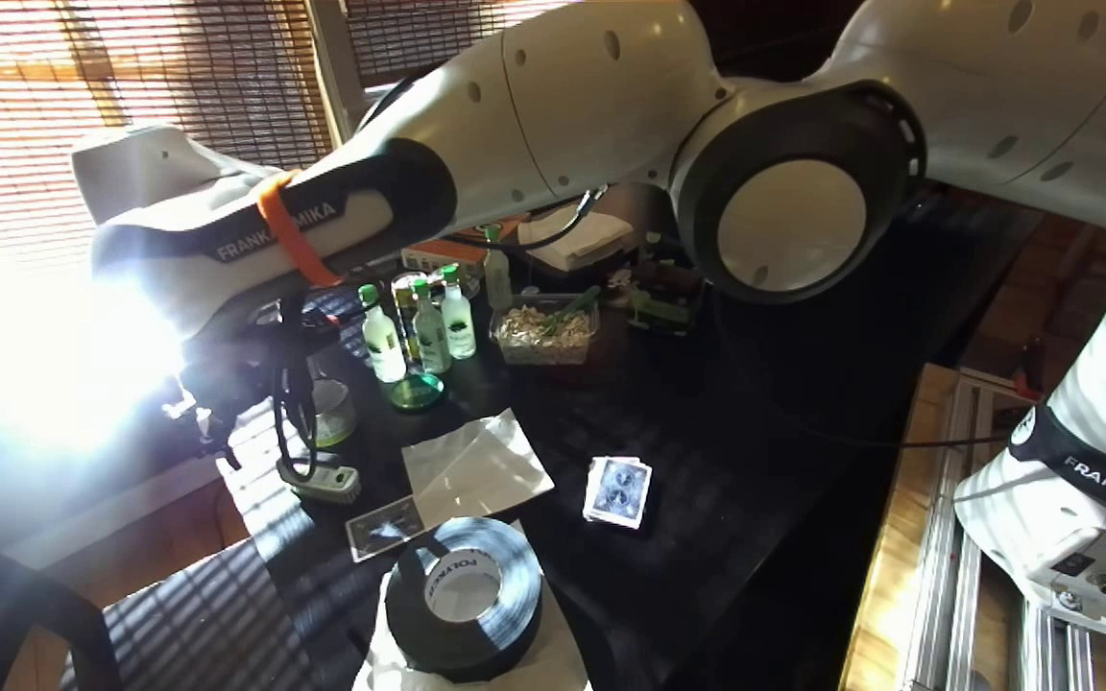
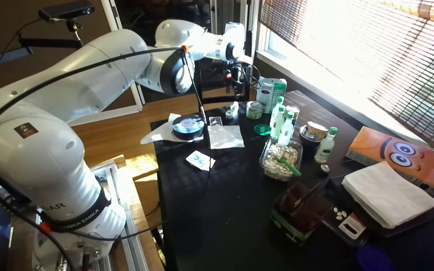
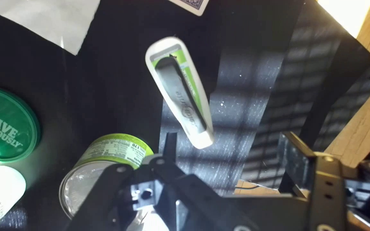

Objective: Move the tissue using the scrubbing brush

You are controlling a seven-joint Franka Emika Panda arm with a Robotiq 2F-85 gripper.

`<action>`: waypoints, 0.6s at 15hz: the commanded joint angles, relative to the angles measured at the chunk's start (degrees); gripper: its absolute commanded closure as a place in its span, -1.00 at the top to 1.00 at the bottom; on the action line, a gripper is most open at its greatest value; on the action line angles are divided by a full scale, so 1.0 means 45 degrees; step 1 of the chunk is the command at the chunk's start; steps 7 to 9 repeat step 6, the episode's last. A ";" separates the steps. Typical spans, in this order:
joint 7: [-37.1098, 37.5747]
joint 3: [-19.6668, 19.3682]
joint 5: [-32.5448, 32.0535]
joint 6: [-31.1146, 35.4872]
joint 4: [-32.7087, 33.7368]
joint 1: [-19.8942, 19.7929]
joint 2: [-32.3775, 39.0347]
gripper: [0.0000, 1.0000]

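Note:
The scrubbing brush [image 3: 180,93], white with a dark grip and a green label, lies on the dark table in the wrist view. It also shows in both exterior views [image 1: 323,478] [image 2: 232,110], near the table's end. My gripper [image 3: 228,136] is open and empty. It hangs above the table, apart from the brush, whose near end lies ahead of the fingers in the wrist view. In an exterior view the gripper [image 2: 234,90] is above the brush. The tissue [image 1: 476,465], a pale creased sheet, lies flat beside the brush. Only its corner [image 3: 53,22] shows in the wrist view.
A tin [image 3: 120,149] and a green lid [image 3: 6,125] stand close to the brush. Bottles [image 1: 430,336] and a tub of oats [image 2: 281,160] are beyond. A tape roll [image 1: 465,600], a flat card [image 1: 385,528] and a card stack [image 1: 617,491] lie around the tissue.

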 commanded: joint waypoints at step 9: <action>-0.0233 -0.0518 -0.0931 0.0127 0.0168 0.0667 -0.1055 1.00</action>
